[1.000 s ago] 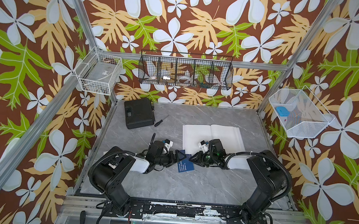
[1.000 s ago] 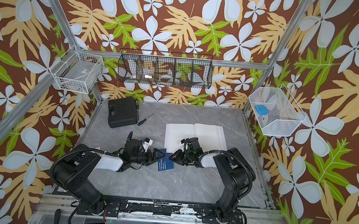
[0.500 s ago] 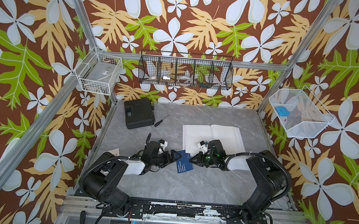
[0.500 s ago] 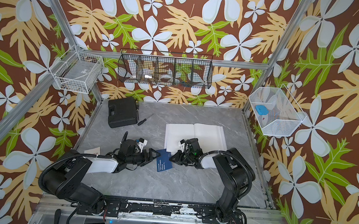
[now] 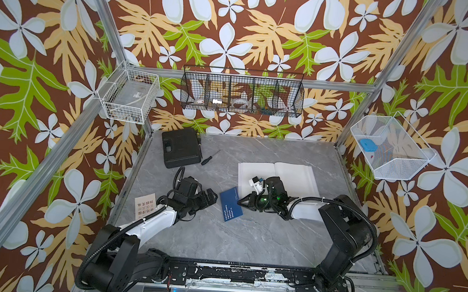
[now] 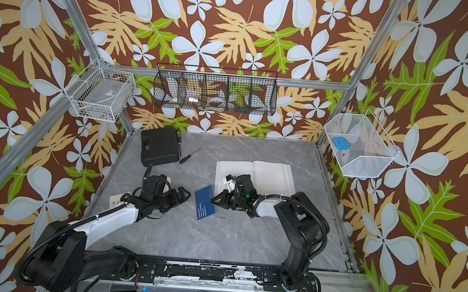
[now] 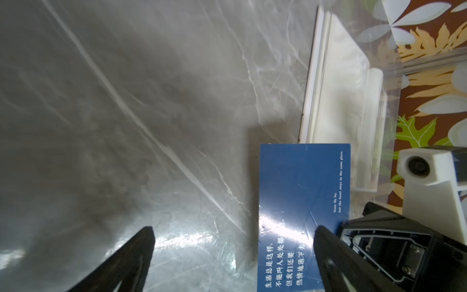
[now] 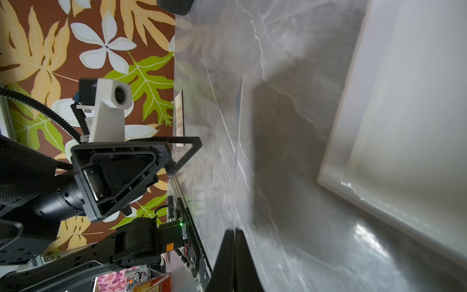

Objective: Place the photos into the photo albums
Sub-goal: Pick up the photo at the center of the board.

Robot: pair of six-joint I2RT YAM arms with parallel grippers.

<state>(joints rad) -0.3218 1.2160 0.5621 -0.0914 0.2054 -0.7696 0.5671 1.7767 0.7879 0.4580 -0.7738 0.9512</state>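
A navy blue photo [image 5: 231,204] [image 6: 205,202] is held tilted just above the table, left of the open white photo album [image 5: 295,173] [image 6: 270,173]. My right gripper [image 5: 240,203] [image 6: 214,200] is shut on the photo's right edge. The right wrist view shows the photo [image 8: 238,141] edge-on, rising from my right gripper [image 8: 235,231]. My left gripper [image 5: 211,196] [image 6: 185,195] [image 7: 233,230] stands open just left of the photo [image 7: 303,189], holding nothing. A cream photo [image 5: 144,206] [image 6: 117,199] lies flat at the table's left edge.
A black plastic case [image 5: 181,148] and a screwdriver [image 5: 210,157] lie at the back left. Wire baskets hang on the walls: a white basket [image 5: 129,95], a black basket [image 5: 242,92] and a second white basket [image 5: 390,149]. Bare grey tabletop [image 5: 235,237] spreads in front of both grippers.
My right gripper has closed on the blue photo's edge. My left gripper has drawn back to the left, away from the photo, which uncovers the cream photo.
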